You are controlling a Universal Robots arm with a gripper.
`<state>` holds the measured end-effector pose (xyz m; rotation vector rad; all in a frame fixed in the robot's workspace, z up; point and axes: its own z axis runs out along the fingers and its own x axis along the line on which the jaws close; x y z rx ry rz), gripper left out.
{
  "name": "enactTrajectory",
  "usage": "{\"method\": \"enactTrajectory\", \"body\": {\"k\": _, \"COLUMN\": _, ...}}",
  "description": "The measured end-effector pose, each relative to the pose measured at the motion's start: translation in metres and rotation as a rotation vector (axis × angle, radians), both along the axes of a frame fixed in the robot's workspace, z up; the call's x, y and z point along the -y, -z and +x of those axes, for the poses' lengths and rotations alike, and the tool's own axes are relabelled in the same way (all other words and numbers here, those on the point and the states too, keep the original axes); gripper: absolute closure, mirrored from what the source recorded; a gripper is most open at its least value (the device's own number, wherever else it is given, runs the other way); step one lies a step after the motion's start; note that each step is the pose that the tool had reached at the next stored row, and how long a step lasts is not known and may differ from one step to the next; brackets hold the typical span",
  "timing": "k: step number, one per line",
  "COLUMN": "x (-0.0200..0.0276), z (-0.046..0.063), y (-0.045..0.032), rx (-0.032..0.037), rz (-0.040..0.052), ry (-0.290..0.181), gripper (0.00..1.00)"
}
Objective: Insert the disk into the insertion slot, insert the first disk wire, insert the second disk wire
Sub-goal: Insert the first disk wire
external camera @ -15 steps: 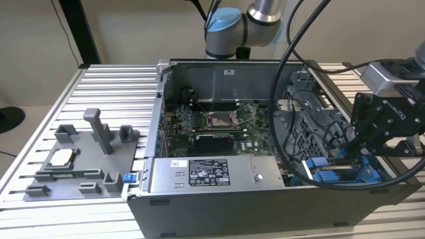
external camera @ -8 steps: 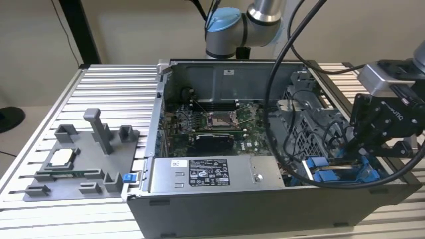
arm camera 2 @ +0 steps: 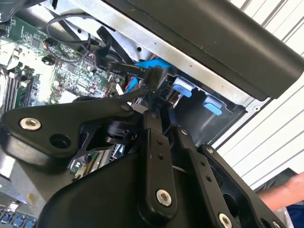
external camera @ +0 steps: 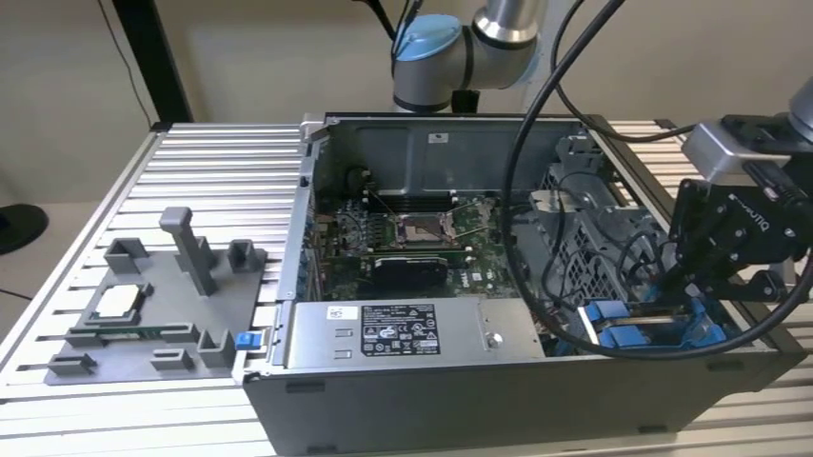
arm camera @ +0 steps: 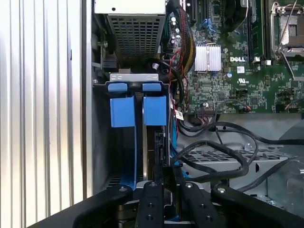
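The insertion slot [arm camera: 102, 142] is a grey bay at the open computer case's front corner, on the exterior view's right [external camera: 635, 333]. The disk stands edge-on inside it, its blue carrier tabs [arm camera: 155, 110] at the far end. A black disk wire [arm camera 2: 116, 70] ends in a black connector [arm camera 2: 154, 76] beside the blue carrier [arm camera 2: 149, 64]. My gripper [arm camera 2: 151, 97] reaches down into the bay [external camera: 671, 297], with its fingers closed on that connector. In the first wrist view the gripper [arm camera: 164, 172] sits right over the disk's near edge.
A grey labelled power-supply box [external camera: 381, 333] runs along the case front and the motherboard [external camera: 406, 238] lies behind it. Loose black cables [arm camera: 223, 147] loop beside the bay. A grey fixture plate [external camera: 166, 305] lies on the exterior view's left. A person's arm [arm camera 2: 280, 194] is outside the case.
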<state>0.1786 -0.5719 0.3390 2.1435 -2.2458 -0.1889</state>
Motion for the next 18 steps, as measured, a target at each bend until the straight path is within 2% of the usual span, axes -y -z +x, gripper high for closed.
{"method": "enactTrajectory", "body": {"k": 10, "x": 0.0, "z": 0.0, "y": 0.0044, "rx": 0.0006, "rz": 0.0001, "ry": 0.0, "gripper": 1.0}}
{"method": "enactTrajectory", "body": {"k": 18, "x": 0.0, "z": 0.0, "y": 0.0144, "rx": 0.0006, "rz": 0.0004, "ry": 0.0, "gripper": 1.0}}
